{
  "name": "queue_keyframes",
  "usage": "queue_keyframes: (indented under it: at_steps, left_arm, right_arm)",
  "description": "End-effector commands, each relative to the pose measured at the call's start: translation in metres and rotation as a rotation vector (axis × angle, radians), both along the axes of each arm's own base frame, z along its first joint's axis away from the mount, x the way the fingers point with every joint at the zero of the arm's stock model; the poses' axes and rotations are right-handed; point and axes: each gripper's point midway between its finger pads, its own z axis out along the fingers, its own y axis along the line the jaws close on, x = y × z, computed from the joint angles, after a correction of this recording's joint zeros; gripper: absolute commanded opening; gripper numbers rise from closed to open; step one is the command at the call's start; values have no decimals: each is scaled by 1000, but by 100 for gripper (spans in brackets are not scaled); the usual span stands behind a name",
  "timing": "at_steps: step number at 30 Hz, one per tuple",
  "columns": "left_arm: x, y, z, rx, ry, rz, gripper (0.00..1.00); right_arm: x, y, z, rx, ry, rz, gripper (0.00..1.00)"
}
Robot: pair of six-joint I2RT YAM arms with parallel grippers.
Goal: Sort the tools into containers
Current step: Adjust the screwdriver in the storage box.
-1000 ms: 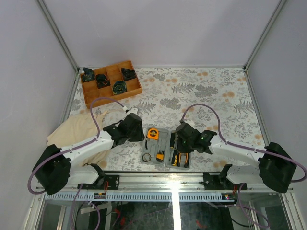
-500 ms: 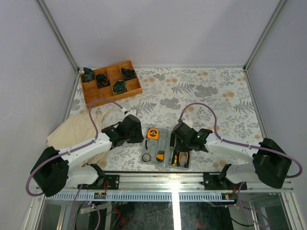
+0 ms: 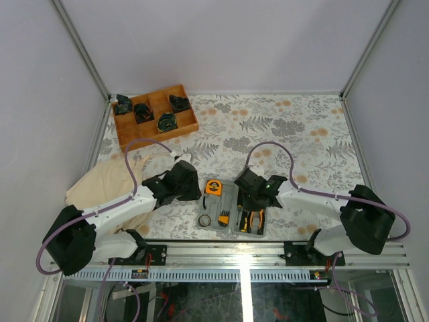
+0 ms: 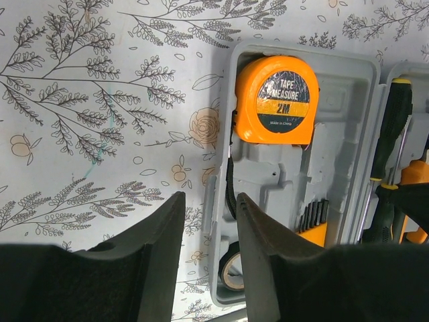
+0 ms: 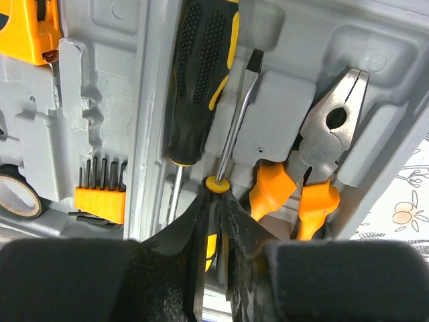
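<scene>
Black pads of the right gripper pinch the yellow-tipped handle of a slim screwdriver, its blade running up and away over the grey case. Just left of it lies a fat screwdriver, and just right the orange pliers, both seated. Over to the left gripper: fingers spread, gripping nothing, straddling the case's left rim, with the tape seated beyond the tips.

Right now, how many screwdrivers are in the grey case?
2, both in the right half of the grey case: a black-and-yellow screwdriver lying free, and a flat-blade screwdriver beside it, reversed, its handle pinched by the right gripper. More could be hidden under that arm.
</scene>
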Motion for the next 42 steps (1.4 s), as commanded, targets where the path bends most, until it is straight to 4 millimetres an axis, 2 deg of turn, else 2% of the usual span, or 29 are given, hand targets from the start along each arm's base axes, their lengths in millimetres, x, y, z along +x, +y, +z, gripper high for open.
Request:
queue_keyframes:
  at_steps: [1,8,12,21,25,34,39,42]
  left_arm:
    - [0,0,1,-15,-6,-1,36]
    - [1,0,-1,-10,-2,1,36]
    - [2,1,-3,-3,-1,7,36]
    - [4,8,4,-16,-24,45,36]
    - [5,12,7,-29,-31,67,36]
    - [8,14,9,-43,-29,83,37]
    - [7,17,7,-42,-25,88,38]
    - [7,18,6,-43,-26,92,38]
  right_arm:
    - [-10,-9,-16,-109,57,27,15]
    - [-28,-15,-40,-223,161,85,0]
    - [-42,-25,-60,-293,223,100,0]
    - [-51,-46,-83,-427,295,110,0]
    - [-51,-56,-88,-493,304,114,0]
    - [-57,-59,-99,-531,333,125,0]
    - [-65,-70,-111,-557,358,122,0]
    - [-64,-71,-110,-560,355,128,0]
